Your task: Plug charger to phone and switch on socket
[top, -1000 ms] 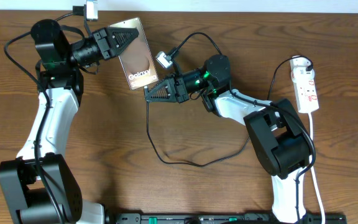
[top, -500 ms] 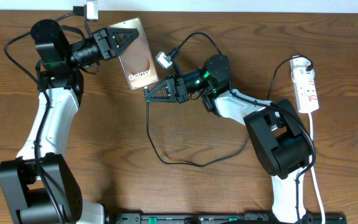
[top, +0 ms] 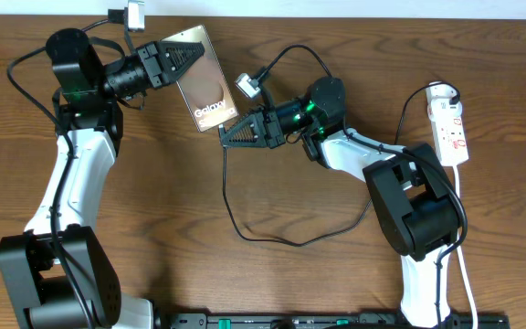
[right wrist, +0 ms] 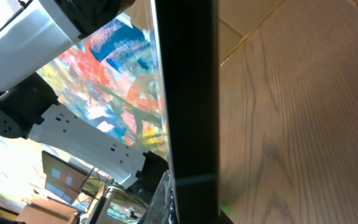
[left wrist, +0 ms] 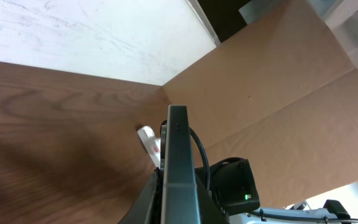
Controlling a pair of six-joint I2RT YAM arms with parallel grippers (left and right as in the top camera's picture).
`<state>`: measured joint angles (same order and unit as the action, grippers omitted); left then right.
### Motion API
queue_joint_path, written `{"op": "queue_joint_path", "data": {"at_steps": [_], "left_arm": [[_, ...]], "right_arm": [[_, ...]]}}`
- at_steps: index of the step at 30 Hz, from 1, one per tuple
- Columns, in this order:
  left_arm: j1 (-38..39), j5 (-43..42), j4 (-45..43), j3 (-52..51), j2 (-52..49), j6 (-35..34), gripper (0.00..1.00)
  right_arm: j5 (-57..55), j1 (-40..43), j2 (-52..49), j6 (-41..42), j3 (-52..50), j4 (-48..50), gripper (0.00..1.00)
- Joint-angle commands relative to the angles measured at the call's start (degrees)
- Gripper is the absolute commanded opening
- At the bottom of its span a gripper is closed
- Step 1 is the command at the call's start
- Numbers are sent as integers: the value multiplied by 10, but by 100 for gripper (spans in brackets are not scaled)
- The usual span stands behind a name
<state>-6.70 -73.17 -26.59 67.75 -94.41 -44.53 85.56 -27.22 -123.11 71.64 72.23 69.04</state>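
My left gripper [top: 179, 57] is shut on the top end of the phone [top: 210, 90] and holds it tilted above the table. The phone shows edge-on in the left wrist view [left wrist: 178, 163]. My right gripper [top: 230, 135] sits at the phone's lower end, shut on the charger tip; the tip itself is hidden. The black charger cable [top: 229, 206] drops from its fingertips and loops across the table. A dark phone edge [right wrist: 185, 112] fills the middle of the right wrist view. The white socket [top: 450, 123] lies at the far right with a black plug in it.
The socket's white cord [top: 460, 210] runs down the right edge past the right arm's base [top: 414, 215]. The cable loop [top: 281, 239] lies on the wood at centre. A wall borders the table's far edge. The socket also shows in the left wrist view [left wrist: 148, 140].
My right gripper has moved a little right. The phone's lower end has shifted slightly right. The left arm holds still.
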Motion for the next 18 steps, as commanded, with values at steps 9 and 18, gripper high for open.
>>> {"op": "queue_joint_path", "data": {"at_steps": [9, 18], "left_arm": [[5, -61, 3, -2, 1, -1, 7], [5, -35, 3, -2, 1, -7, 8]], "right_arm": [[-58, 21, 2, 7, 8, 2, 1], [-50, 6, 2, 7, 8, 1, 1]]}}
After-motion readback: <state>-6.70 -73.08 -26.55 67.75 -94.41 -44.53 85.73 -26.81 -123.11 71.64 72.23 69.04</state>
